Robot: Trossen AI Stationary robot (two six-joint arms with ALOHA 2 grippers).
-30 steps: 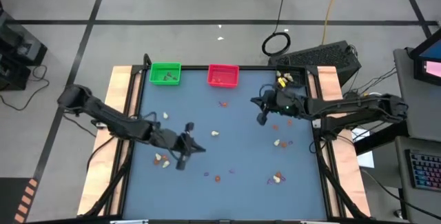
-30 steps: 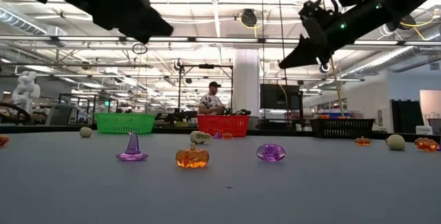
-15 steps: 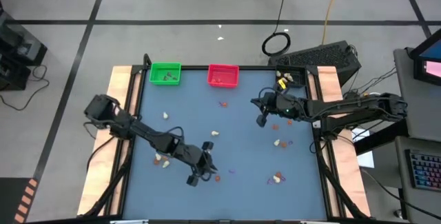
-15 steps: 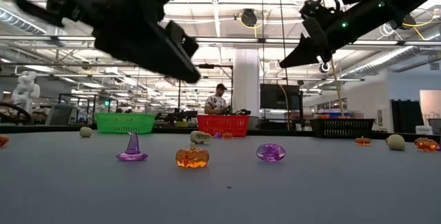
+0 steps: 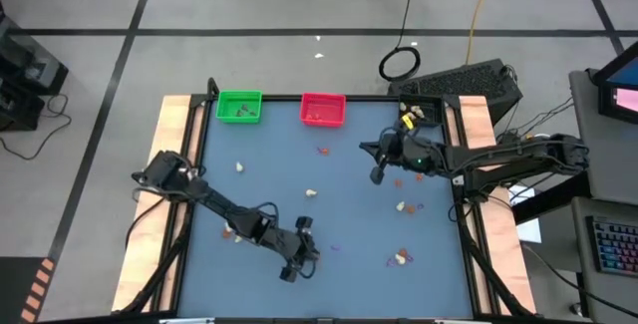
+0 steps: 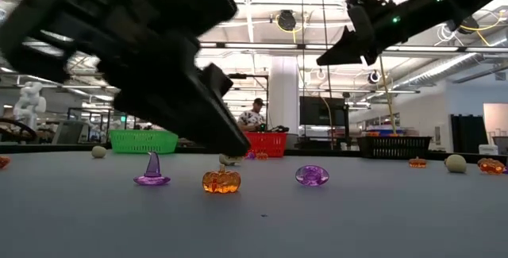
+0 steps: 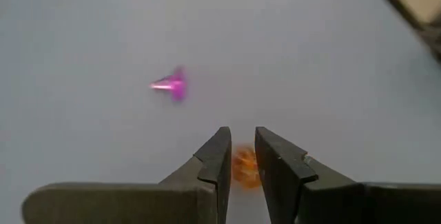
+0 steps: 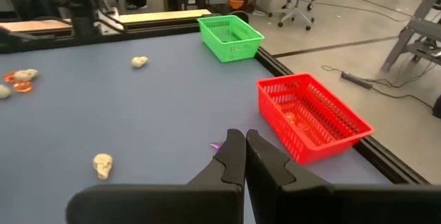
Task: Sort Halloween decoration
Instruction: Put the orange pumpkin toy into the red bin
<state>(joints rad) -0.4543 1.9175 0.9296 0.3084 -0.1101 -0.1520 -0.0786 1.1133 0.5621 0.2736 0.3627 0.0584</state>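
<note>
Since the earlier frames the left arm has swung from the table's left-middle toward its near centre, and the left gripper [image 5: 299,248] now hangs low over the blue table [image 5: 349,199], its fingers [image 7: 215,156] parted by a narrow gap that frames an orange pumpkin trinket [image 7: 244,167] lying on the surface, not gripped. Just beyond lies a purple witch-hat trinket [image 7: 172,85]. Cream skull trinkets [image 8: 103,165] and further orange and purple pieces lie scattered across the table, some close together. At the far edge stand a green tray [image 5: 239,106] and a red tray [image 5: 322,110], each holding a few pieces. The right gripper [image 5: 378,172] waits above the right side, fingers closed and holding nothing.
</note>
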